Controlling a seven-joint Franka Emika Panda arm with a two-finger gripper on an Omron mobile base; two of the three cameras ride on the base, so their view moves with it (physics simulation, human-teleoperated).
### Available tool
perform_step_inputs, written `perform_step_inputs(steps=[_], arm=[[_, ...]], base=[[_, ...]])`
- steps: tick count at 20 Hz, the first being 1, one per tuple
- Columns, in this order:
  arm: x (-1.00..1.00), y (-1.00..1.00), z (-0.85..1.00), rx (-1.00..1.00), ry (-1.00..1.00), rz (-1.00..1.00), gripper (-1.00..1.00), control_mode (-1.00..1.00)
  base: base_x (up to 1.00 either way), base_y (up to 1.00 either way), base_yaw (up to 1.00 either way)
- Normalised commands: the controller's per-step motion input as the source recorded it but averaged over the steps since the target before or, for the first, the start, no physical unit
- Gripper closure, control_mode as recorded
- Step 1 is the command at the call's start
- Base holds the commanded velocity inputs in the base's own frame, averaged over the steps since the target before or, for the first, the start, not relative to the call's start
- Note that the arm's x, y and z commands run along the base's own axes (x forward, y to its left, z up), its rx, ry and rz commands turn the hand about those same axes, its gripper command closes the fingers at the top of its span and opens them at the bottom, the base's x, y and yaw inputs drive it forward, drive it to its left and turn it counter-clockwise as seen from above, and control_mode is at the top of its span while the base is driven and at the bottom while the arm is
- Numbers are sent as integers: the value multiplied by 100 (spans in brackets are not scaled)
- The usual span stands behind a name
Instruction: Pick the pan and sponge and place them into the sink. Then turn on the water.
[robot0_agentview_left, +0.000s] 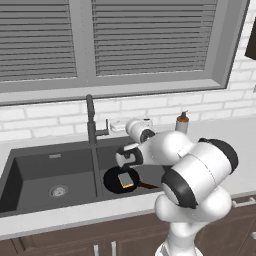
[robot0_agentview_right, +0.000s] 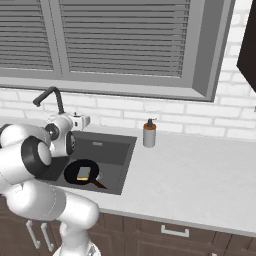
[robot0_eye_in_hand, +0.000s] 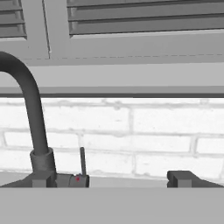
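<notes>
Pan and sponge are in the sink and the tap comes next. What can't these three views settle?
- Whether water runs: faucet spout is cut off by the hand view's left edge.
- Right-basin drain: covered by the pan and sponge in the sink.
- Soap bottle label: too small.
- Gripper fingertips' gap to the lever: unclear.

Wide dark grey double-basin sink (robot0_agentview_left: 30, 165) set in a pale counter (robot0_agentview_left: 75, 215); tall dark faucet (robot0_agentview_left: 91, 122) behind. Small round black frying pan (robot0_agentview_left: 114, 181) in the right basin, yellow rectangular sponge (robot0_agentview_left: 126, 180) inside it. Small brown-capped soap bottle (robot0_agentview_left: 182, 122) near the white brick wall.
</notes>
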Motion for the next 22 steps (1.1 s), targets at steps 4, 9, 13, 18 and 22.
perform_step_inputs(steps=[4, 9, 13, 18, 22], arm=[[0, 20, -28, 0, 0, 0, -100, -100], [0, 7, -15, 0, 0, 0, -100, -100], [1, 3, -7, 0, 0, 0, -100, -100], [7, 2, -1, 0, 0, 0, -100, -100], [4, 1, 0, 0, 0, 0, -100, -100]], base=[[0, 0, 0], [0, 0, 0], [0, 0, 0], [0, 0, 0], [0, 0, 0]])
